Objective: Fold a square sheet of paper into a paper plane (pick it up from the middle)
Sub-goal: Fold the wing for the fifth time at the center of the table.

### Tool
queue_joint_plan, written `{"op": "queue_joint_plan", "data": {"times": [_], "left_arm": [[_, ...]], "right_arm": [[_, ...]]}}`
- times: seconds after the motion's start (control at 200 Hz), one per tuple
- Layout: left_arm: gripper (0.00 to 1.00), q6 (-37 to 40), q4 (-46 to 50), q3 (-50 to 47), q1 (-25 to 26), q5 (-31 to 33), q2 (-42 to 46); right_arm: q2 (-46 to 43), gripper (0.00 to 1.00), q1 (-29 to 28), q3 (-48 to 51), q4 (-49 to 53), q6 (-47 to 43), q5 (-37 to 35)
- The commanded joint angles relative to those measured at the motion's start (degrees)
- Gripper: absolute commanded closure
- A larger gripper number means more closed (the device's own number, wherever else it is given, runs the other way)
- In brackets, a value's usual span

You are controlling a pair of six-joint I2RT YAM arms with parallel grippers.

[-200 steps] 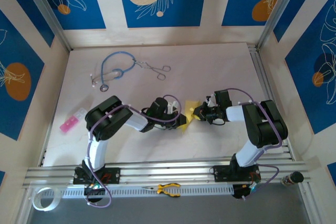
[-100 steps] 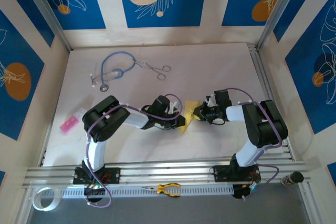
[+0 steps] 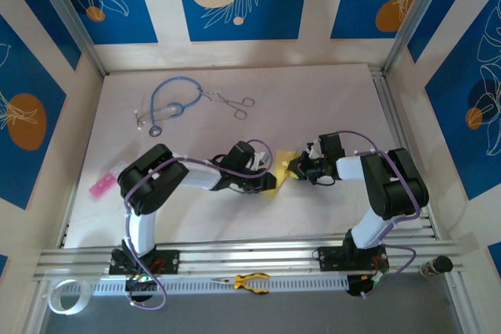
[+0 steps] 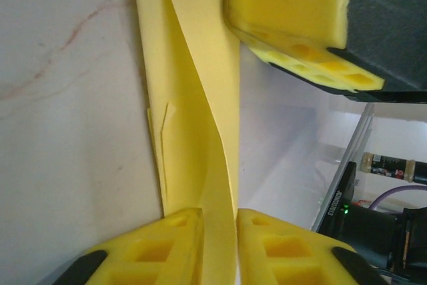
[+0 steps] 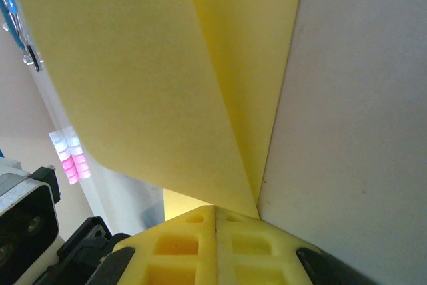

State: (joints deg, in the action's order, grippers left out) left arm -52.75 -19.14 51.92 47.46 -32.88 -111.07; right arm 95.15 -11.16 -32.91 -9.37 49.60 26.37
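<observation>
The square sheet of paper (image 3: 280,160), pale yellow and partly folded, lies mid-table between my two grippers. In the left wrist view a raised flap of the paper (image 4: 200,65) runs up from the table and passes between the fingertips of my left gripper (image 4: 220,231), which are closed narrowly on it. My left gripper (image 3: 263,182) sits at the sheet's near-left edge. My right gripper (image 3: 295,168) is shut with the paper between its fingers. Its closed tips (image 5: 215,210) rest at the fold of the paper (image 5: 153,78), and one right finger (image 4: 293,18) lies on the sheet. No finished paper plane is in view.
A blue stethoscope (image 3: 168,103) and metal forceps (image 3: 233,103) lie at the back left. A small pink object (image 3: 102,186) is at the left edge. Yellow-handled pliers (image 3: 252,281) and a tape roll (image 3: 63,295) sit on the front rail.
The left arm's elbow has swung slightly left and its gripper has crept a little nearer along the paper. The right arm and the sheet have stayed put.
</observation>
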Motion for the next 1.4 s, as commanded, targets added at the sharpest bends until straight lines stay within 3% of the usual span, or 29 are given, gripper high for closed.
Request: {"op": "queue_joint_plan", "data": {"times": [0.0, 0.255, 0.51, 0.715, 1.396], "left_arm": [[0.84, 2.5, 10.1, -0.9, 0.4, 1.3, -0.5], [0.91, 2.1, 9.6, -1.2, 0.5, 1.2, -0.7], [0.76, 2.5, 10.0, -1.6, 0.7, 2.0, 1.2], [0.74, 4.7, 14.2, -0.6, 1.0, 3.3, 2.0], [0.85, 6.2, 17.0, 0.6, 1.7, 4.2, 1.6]], "right_arm": [[2.9, 1.00, -1.2, -0.3, 1.8, 0.1, -2.6], [3.4, 1.00, -1.4, -0.6, 1.9, 0.0, -2.6], [3.5, 1.00, -1.5, -0.7, 2.0, 0.2, -2.6], [3.7, 1.00, -1.6, -0.9, 2.1, 0.2, -2.5], [4.2, 1.00, -1.9, -1.4, 2.4, 0.3, -2.3]]}}
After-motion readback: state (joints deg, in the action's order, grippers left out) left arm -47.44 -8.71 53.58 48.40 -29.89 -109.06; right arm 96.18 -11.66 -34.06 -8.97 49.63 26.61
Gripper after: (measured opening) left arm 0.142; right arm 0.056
